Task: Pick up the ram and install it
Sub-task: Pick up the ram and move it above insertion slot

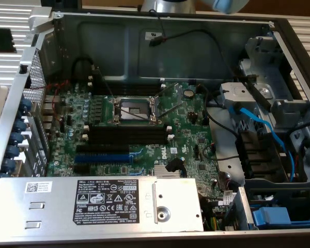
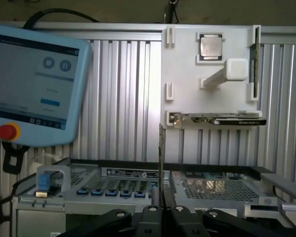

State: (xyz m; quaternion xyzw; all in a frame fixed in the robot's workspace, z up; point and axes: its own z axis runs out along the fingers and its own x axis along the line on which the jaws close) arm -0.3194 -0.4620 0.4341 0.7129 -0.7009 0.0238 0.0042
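Claw clenched on the ram; the stick stands upright, edge-on between the fingers. Beyond it are the computer case, a white holder plate carrying a CPU, and a teach pendant. Exterior view: black memory slots with white end clips lie just near of the CPU socket.

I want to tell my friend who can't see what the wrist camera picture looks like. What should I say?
The gripper is shut on the ram, a thin stick seen edge-on. Behind it are a computer case, a white parts board on a ribbed metal table top, and a blue touchscreen pendant with a red button.
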